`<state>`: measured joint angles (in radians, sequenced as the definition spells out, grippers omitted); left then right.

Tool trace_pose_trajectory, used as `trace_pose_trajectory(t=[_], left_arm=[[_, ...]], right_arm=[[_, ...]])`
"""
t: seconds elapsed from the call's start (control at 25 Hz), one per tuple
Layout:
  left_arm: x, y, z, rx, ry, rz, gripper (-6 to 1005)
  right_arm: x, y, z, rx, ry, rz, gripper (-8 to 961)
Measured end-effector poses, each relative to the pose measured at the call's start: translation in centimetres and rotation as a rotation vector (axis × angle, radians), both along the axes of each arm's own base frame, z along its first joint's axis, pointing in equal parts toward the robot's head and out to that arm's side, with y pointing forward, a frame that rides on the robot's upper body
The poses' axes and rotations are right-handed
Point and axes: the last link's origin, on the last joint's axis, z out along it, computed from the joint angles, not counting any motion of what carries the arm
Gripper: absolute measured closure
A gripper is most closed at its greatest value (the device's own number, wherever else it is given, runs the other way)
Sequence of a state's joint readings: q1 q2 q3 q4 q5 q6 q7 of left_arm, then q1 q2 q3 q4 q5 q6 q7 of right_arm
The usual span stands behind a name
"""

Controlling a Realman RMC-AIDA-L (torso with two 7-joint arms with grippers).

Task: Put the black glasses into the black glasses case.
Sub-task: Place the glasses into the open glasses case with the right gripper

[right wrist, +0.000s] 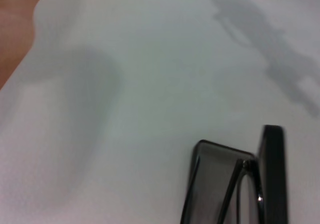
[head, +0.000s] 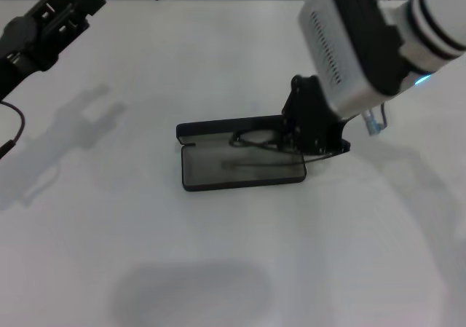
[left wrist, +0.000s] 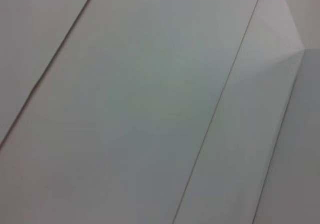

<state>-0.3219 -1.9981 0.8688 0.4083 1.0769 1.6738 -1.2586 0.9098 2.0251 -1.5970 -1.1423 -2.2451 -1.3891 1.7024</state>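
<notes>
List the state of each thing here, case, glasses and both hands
black glasses case: open, lid up, flat on the table.
black glasses: held in the right hand, above the case's right end.
right hand: above the case's right end.
left hand: raised far left, holding nothing.

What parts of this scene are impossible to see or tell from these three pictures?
- Right gripper, head view: its fingertips are hidden by its own body, so exactly how it grips the black glasses is unclear.
- Black glasses: their right end is covered by that gripper; the right wrist view cuts them off at the edge.
- Black glasses case: its right end is partly hidden too.
- Left wrist view: only blank surfaces.
- Left gripper: raised at far left, arm cut off.
</notes>
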Motion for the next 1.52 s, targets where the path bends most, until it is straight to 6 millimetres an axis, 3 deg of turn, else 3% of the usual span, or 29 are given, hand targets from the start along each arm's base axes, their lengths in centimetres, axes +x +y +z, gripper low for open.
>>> trace_pose_trajectory(t=[0.4, 0.68, 1.52], left_arm=[[-0.4, 0.2, 0.8, 0.030, 0.014, 0.015, 303], [-0.6, 0.5, 0.9, 0.032, 0.020, 0.028, 303], [-0.5, 0.6, 0.4, 0.038, 0.013, 0.038, 303]], right_arm=[[3.3, -1.1, 1.3, 0.036, 0.095, 0.031, 823], [3.9, -1.4, 1.4, 0.072, 0.189, 0.077, 820], [4.3, -2.2, -4.3, 0.152, 0.153, 0.278, 810]])
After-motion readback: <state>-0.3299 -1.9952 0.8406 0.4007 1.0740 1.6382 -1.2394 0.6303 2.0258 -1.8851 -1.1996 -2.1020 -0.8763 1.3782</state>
